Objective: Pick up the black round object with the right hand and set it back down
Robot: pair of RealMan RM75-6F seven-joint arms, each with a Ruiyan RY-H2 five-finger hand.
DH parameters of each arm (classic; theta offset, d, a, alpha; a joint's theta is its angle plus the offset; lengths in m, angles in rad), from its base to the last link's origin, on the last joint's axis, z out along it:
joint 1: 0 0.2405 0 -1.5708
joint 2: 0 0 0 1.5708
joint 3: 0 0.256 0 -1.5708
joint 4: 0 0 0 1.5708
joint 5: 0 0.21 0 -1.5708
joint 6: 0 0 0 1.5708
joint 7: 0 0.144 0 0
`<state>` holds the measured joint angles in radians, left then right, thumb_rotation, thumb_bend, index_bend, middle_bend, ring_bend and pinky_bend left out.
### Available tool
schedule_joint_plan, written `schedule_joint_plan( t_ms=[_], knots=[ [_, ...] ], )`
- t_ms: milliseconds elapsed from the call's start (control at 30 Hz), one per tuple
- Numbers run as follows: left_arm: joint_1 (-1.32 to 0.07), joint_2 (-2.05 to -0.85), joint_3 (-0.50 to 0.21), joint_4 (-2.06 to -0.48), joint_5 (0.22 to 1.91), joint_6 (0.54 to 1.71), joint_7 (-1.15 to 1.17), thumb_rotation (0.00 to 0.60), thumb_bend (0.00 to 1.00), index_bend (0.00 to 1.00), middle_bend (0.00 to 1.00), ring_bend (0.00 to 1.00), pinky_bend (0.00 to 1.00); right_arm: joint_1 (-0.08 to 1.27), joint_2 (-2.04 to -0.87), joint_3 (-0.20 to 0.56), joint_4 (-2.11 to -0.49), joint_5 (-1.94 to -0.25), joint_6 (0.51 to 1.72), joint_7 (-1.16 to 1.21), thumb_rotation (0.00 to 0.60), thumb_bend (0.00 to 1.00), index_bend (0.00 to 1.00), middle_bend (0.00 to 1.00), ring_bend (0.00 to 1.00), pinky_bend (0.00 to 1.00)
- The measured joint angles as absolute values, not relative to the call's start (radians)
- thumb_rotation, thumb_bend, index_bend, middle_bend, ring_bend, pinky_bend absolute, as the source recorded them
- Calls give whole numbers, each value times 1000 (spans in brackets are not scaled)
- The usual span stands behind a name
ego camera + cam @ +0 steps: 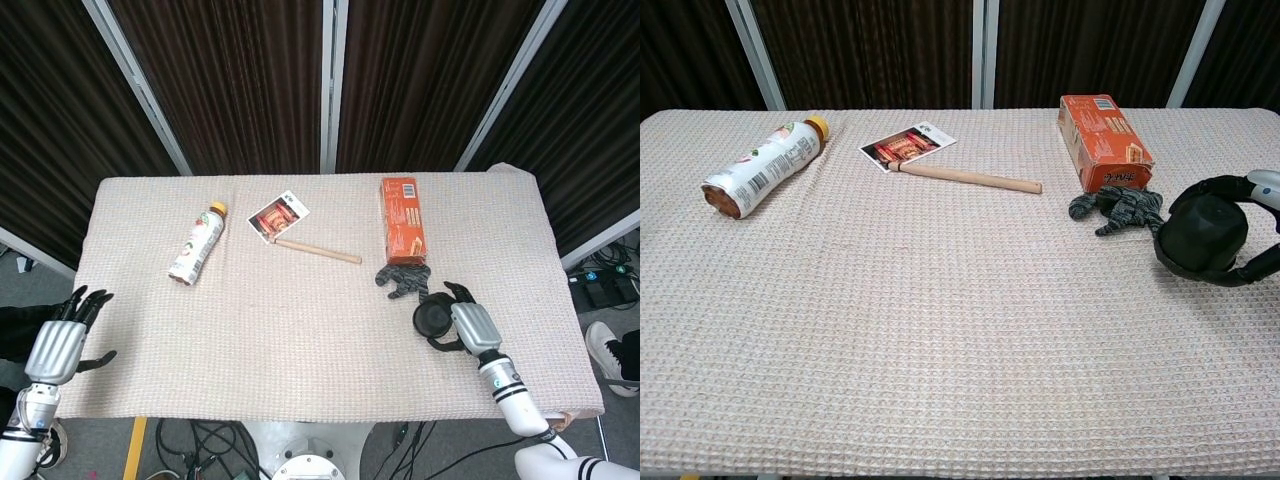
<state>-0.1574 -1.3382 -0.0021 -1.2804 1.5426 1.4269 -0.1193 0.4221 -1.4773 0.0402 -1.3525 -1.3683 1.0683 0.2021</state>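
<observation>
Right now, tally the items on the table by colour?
Black: 1, round object held by right hand
Orange: 1, box
Grey: 1, toy
Wood: 1, stick
White: 2, bottle, card
Total: 6

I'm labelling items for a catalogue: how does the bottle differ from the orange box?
The bottle is rounded and mostly white with an orange cap; the orange box is flat-sided and orange all over. The bottle lies near the table's left end, angled; the box lies near the right end, pointing toward the curtains. A dark crumpled item touches the box; nothing touches the bottle. Both lie on their sides.
</observation>
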Motion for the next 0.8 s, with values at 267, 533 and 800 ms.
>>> schedule_joint_plan(
  t_ms=[267, 533, 800],
  knots=[
    [-153, -1337, 0, -1281, 1538, 1427, -117, 600, 123, 144, 119, 0, 180, 417, -1499, 36, -1321, -1380, 1056, 215, 600, 156, 311, 419, 25, 0],
    [-154, -1337, -2, -1279, 1540, 1430, -118, 600, 123, 144, 119, 0, 180, 422, -1499, 33, -1319, -1378, 1032, 183, 600, 51, 207, 351, 2, 0],
    [-153, -1333, -1, -1285, 1545, 1435, -114, 600, 124, 143, 119, 0, 180, 424, -1486, 30, -1334, -1376, 1016, 148, 600, 0, 108, 234, 0, 0]
  ],
)
